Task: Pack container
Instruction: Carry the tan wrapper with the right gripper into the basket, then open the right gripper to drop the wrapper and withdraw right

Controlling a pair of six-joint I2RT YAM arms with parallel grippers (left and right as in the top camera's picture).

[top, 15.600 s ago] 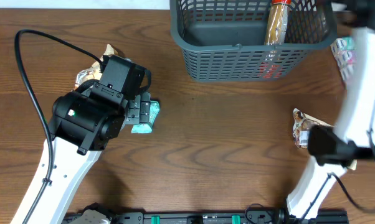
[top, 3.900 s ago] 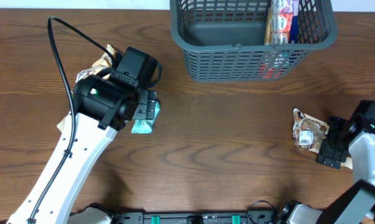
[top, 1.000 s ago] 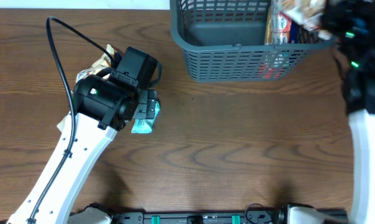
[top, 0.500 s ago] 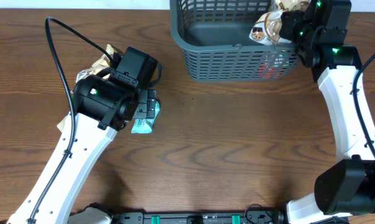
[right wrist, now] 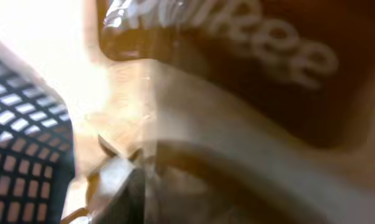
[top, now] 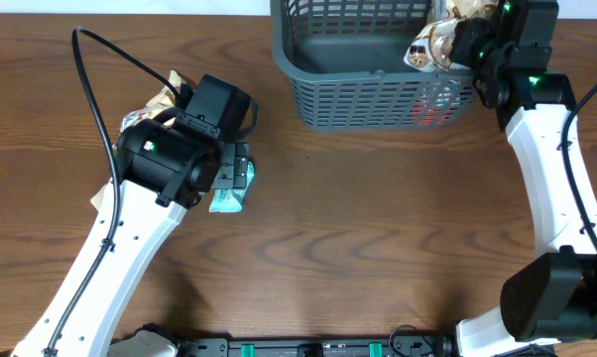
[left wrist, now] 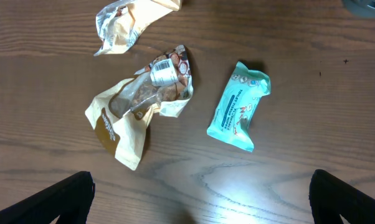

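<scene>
My right gripper (top: 457, 40) hangs over the container (top: 338, 94) at the table's (top: 378, 228) back, above packets (top: 435, 107) inside, a brown packet (top: 427, 48) at its tip, held or loose I cannot tell; my left gripper (left wrist: 200, 199) is wide open.

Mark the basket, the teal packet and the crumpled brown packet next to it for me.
basket (top: 378, 99): overhead view, on its slotted front wall.
teal packet (left wrist: 239, 107): left wrist view, on the middle of the wrapper.
crumpled brown packet (left wrist: 137, 106): left wrist view, on its creased middle.
</scene>
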